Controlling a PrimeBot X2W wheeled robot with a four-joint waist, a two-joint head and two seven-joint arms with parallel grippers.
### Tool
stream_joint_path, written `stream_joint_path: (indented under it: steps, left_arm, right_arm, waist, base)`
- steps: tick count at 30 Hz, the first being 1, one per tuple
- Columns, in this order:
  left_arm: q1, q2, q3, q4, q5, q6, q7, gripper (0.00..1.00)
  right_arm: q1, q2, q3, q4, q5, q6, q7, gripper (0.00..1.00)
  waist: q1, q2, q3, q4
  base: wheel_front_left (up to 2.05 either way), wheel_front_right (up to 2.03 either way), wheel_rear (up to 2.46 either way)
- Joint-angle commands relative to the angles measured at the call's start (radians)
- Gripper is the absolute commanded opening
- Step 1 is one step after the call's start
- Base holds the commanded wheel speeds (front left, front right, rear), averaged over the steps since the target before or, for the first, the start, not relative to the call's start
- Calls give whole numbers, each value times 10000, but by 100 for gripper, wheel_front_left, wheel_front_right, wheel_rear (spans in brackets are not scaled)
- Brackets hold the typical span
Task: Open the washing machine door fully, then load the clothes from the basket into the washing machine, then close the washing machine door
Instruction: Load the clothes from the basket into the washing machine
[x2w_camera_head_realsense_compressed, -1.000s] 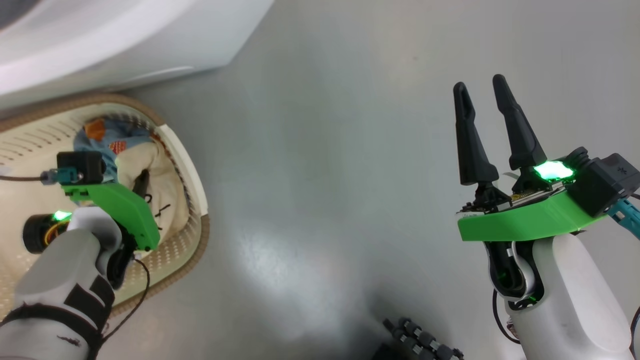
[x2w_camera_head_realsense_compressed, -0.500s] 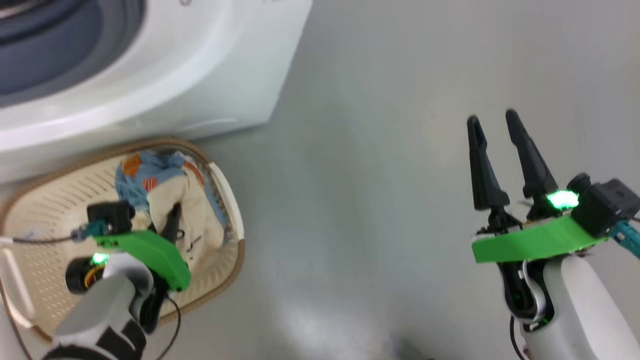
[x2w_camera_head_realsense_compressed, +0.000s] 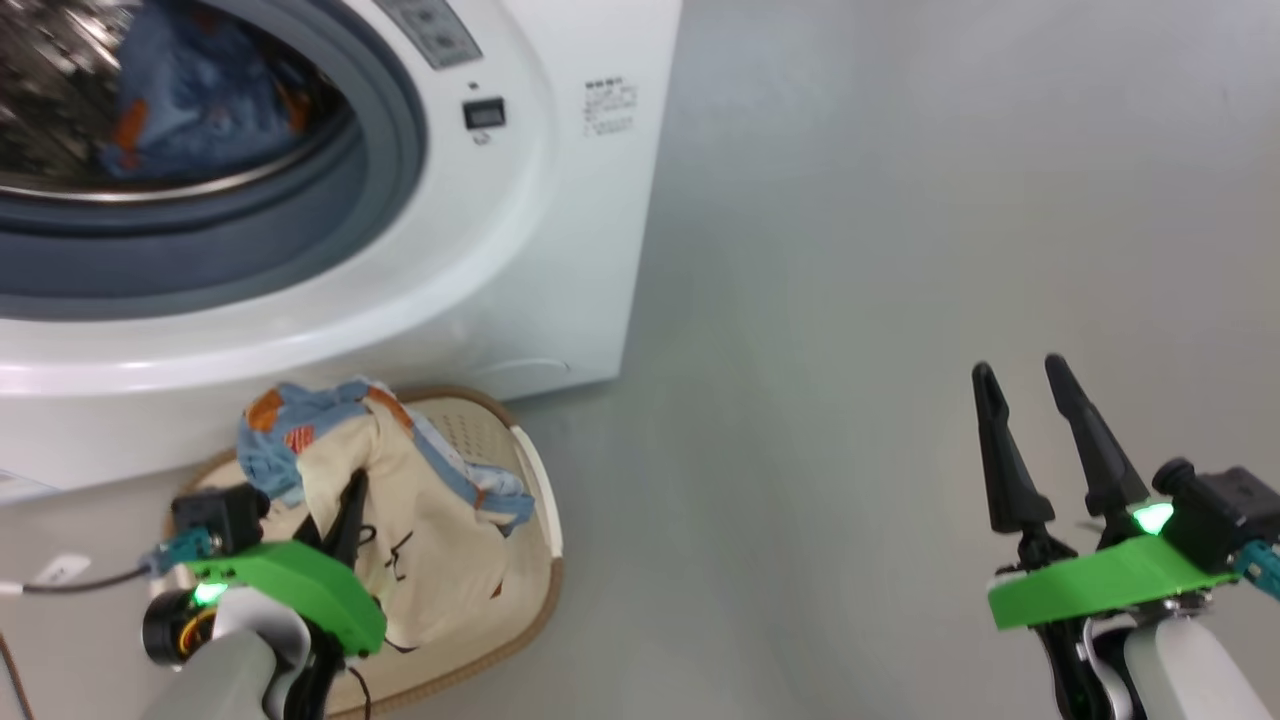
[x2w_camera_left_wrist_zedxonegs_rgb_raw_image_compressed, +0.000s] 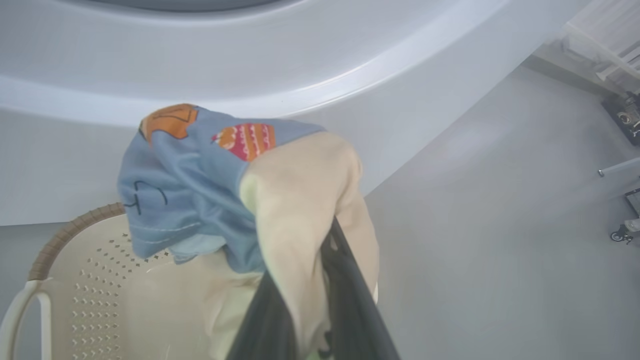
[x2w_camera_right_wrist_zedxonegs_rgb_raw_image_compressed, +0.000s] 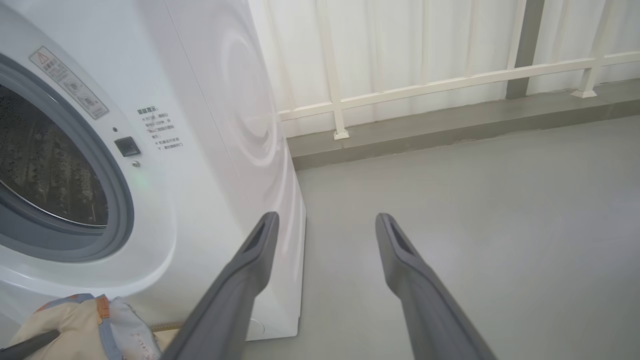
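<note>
1. Grey, smooth floor (x2w_camera_head_realsense_compressed: 850, 300) lies before the white machine (x2w_camera_head_realsense_compressed: 560, 250); a rubber gasket (x2w_camera_head_realsense_compressed: 392, 130) rings its perforated steel drum (x2w_camera_head_realsense_compressed: 50, 110), where a blue cloth (x2w_camera_head_realsense_compressed: 190, 90) lies.
2. Left gripper (x2w_camera_head_realsense_compressed: 352, 500) is closed tight on the clothes (x2w_camera_head_realsense_compressed: 430, 520), soft limp blue and cream fabric, held above the oval plastic basket (x2w_camera_head_realsense_compressed: 480, 425), tails hanging into it.
3. Right gripper (x2w_camera_head_realsense_compressed: 1018, 368) stands wide, holding nothing.
4. Raise the bundle until the tails clear the brown rim (x2w_camera_head_realsense_compressed: 535, 610), then carry it deep past the gasket before release.

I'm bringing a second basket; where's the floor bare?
Bare: grey floor between the big white washing machine and the open right pincer. Crowded: before the machine, the oval cream plastic basket and the left pincer gripping blue-and-cream clothes.
</note>
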Motion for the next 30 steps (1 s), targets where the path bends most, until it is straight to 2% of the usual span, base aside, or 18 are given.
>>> stream_joint_path:
  steps: [1, 6, 15, 30]
  left_arm:
    - [278, 246, 584, -323, 358, 9, -133, 0]
    - [1218, 85, 2138, -1312, 1764, 196, -134, 0]
    - [2796, -395, 4293, -3183, 3992, 417, -135, 0]
    - [4834, -1159, 6768, -6161, 6104, 385, -135, 0]
  right_arm:
    - [228, -143, 154, -211, -70, 44, -80, 100]
    - [685, -227, 53, -201, -69, 44, -80, 100]
    - [1403, -352, -126, -191, -41, 44, -80, 100]
    - [1959, -387, -319, -195, -36, 44, -80, 100]
  waist:
    - [2, 0, -906, 585]
    - [2, 0, -1407, 771]
    - [2, 0, -2130, 1095]
    - [2, 0, -2597, 1578]
  base:
    - [0, 0, 0]
    - [0, 0, 0]
    - [0, 0, 0]
    - [0, 0, 0]
